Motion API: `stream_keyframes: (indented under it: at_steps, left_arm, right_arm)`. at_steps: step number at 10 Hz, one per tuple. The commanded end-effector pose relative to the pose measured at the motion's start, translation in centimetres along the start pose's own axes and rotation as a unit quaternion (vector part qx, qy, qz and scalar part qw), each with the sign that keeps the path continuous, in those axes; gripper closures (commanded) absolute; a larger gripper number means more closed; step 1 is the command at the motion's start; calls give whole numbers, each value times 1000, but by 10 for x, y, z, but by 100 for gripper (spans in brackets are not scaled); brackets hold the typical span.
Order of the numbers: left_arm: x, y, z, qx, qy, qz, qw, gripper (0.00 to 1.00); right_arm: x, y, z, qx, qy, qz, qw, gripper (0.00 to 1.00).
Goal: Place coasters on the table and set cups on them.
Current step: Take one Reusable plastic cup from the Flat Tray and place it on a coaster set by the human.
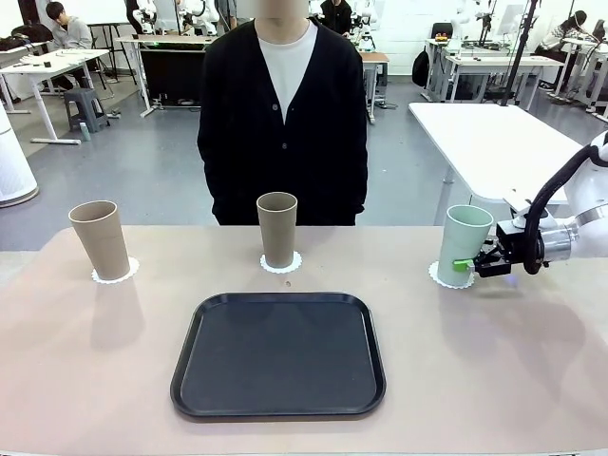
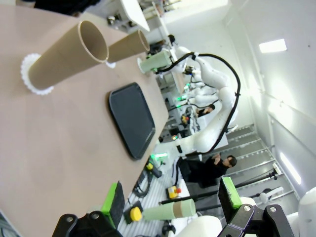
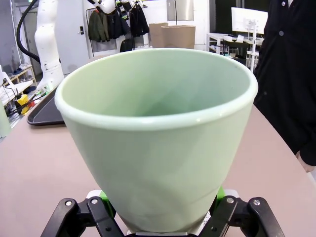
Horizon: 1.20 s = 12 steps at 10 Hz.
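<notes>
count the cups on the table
3: a tan cup at the left, a tan one in the middle behind the tray, a mint cup at the right, gripped by the right tool.

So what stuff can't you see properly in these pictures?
- Front view: whether the green cup rests fully on its coaster; the cup and the right gripper cover the spot.
- Right wrist view: the right gripper's fingertips, hidden behind the green cup.
- Left wrist view: the left gripper is open; its base is cut off by the bottom edge.
</notes>
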<state>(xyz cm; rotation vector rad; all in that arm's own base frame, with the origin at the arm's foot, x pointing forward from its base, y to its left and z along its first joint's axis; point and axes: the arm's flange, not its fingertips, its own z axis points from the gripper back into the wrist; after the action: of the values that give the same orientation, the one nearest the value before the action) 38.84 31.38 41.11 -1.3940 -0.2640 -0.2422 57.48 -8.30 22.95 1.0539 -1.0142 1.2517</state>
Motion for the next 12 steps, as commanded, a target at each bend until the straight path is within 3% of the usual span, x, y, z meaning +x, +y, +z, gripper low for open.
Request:
stream_keyframes:
  at_steps: [1, 2, 3, 12]
  left_arm:
    - [0, -1, 1, 4, 0, 7, 1000, 0]
    - [0, -1, 1, 4, 0, 7, 1000, 0]
    - [0, -1, 1, 4, 0, 7, 1000, 0]
    - [0, -1, 1, 4, 0, 7, 1000, 0]
  right_arm:
    - [-1, -10, -2, 0, 5, 3, 1000, 19]
    - [-1, -11, -1, 0, 5, 7, 1000, 19]
    - [-2, -11, -1, 2, 5, 6, 1000, 0]
    - [-5, -7, 18, 18, 49, 6, 999, 0]
